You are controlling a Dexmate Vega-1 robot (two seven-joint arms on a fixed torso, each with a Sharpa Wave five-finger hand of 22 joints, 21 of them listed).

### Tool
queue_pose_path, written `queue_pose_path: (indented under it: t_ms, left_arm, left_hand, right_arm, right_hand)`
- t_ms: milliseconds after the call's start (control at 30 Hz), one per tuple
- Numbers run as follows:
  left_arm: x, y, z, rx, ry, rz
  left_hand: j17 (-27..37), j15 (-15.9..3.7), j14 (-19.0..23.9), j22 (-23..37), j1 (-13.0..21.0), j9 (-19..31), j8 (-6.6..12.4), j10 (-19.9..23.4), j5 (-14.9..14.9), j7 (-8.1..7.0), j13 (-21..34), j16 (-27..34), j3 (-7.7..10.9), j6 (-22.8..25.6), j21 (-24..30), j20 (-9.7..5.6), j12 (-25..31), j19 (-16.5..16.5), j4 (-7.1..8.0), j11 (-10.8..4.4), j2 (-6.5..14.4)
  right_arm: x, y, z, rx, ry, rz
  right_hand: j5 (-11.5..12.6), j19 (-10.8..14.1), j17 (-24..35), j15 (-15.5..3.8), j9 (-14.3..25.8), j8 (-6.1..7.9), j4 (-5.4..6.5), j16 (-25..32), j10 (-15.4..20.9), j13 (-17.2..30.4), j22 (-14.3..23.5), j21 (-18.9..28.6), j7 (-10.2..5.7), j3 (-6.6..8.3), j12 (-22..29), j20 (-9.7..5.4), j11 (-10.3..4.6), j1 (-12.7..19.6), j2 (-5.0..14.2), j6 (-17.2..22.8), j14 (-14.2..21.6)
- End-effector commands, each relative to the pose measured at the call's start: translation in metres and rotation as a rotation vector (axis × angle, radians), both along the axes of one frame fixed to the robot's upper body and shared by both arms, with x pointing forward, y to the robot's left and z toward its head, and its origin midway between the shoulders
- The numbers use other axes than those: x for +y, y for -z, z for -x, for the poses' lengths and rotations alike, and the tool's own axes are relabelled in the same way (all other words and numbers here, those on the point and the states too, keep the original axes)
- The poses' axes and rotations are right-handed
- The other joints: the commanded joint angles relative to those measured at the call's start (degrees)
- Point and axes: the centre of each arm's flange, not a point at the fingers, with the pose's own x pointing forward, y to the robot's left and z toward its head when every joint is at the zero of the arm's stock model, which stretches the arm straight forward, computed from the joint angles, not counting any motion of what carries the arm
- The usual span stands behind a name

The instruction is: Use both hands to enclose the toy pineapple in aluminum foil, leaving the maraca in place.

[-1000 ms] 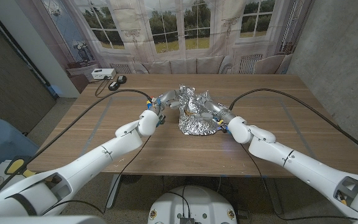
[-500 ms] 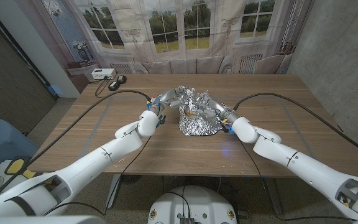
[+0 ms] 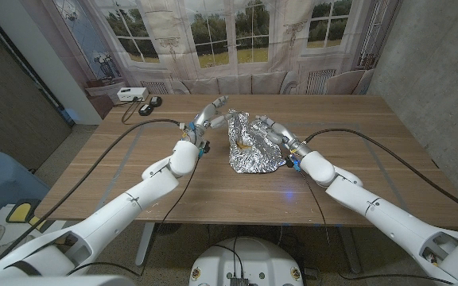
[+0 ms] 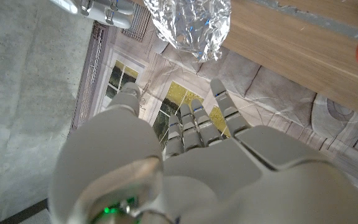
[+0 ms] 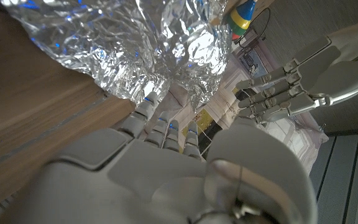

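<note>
The crumpled aluminum foil point(image 3: 254, 156) sits mid-table, its left side standing up. A small yellow patch, likely the toy pineapple point(image 3: 244, 146), peeks out of a fold; the rest is hidden. My left hand point(image 3: 210, 114) hovers off the foil's back left with fingers spread, holding nothing. My right hand point(image 3: 272, 131) is at the foil's right edge, fingers stretched out toward it. In the right wrist view the foil point(image 5: 135, 43) lies just past my fingers point(image 5: 157, 127), and the coloured maraca point(image 5: 243, 14) shows beyond it beside my left hand point(image 5: 291, 81). The left wrist view looks over my left hand point(image 4: 185, 155) toward the foil point(image 4: 188, 22).
A white box point(image 3: 131, 94) and a small black device point(image 3: 151, 103) lie at the table's back left. Black cables point(image 3: 145, 123) run along both arms over the wooden table point(image 3: 133, 167). A printed window backdrop hangs behind the far edge.
My left hand has let go of the foil and lifted back and to the left, fingers spreading. My right hand has lifted a little at the foil's right edge.
</note>
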Motion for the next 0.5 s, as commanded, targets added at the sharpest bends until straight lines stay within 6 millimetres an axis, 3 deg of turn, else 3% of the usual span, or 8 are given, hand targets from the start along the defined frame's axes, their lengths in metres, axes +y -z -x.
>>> queue_pose_path:
  t_ms: [33,233,500]
  left_arm:
    - [0.014,-0.007,0.004,-0.014,0.165,0.173]
    - [0.023,-0.008,0.007,-0.005,0.248,0.242]
    - [0.036,-0.011,0.007,0.025,0.348,0.298]
  left_hand:
    - [-0.13,0.46,-1.76,0.12,-2.43,-0.03,-0.02,-1.59,-0.06,-0.84,-0.66,-0.17,-0.58,-1.26,-1.13,0.07,-0.28,-1.48,1.09,0.27,-0.10]
    - [-0.22,0.95,-3.34,0.14,-5.49,-0.17,0.07,-2.83,-0.10,-1.94,-1.47,-0.09,-1.54,-2.38,-2.43,-0.18,-0.11,-2.87,2.41,0.27,0.04]
    - [-0.55,1.70,-6.73,0.14,-10.76,-0.40,0.30,-5.57,0.00,-3.03,-3.14,-0.26,-3.17,-3.01,-5.16,-1.67,-0.15,-5.98,4.58,0.60,0.21]
  right_arm:
    - [-0.013,-0.009,0.000,-0.020,-0.036,-0.140]
    - [-0.017,-0.016,0.002,-0.033,-0.045,-0.201]
    - [-0.023,-0.022,0.001,-0.028,-0.059,-0.284]
  right_hand:
    - [-0.33,0.31,-0.16,-0.47,-0.04,0.13,0.41,0.39,0.88,0.06,0.16,-0.19,-0.18,-0.09,0.30,-0.60,0.19,-0.30,0.00,0.42,0.75]
    - [-0.65,0.27,-0.46,0.06,-0.10,0.02,0.64,0.29,1.41,-0.11,0.14,-0.35,-0.21,-0.63,0.25,-0.40,0.40,-1.14,-0.84,0.76,1.12]
    - [-1.14,0.78,-0.96,-0.27,-0.22,0.43,1.47,0.23,3.72,-0.46,0.13,-0.43,-0.94,-1.40,0.60,-0.20,0.45,-3.15,-1.21,3.24,2.14]
